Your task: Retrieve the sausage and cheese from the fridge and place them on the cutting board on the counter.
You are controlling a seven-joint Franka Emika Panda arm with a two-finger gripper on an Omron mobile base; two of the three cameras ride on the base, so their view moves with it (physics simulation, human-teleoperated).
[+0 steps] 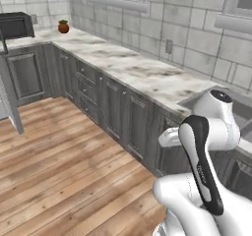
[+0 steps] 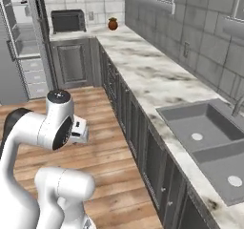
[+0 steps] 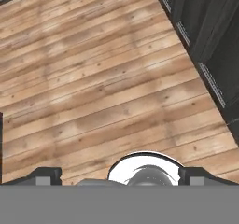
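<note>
Gripper (image 3: 119, 175) hung over wood floor (image 3: 93, 87), jaws wide apart, empty. Fridge (image 2: 21, 42) stood open, far left; sausage and cheese presumably inside, too small to make out. Judged both light: sausage slick, pinch mid-length; cheese softish, gentle squeeze on flat sides.
</note>
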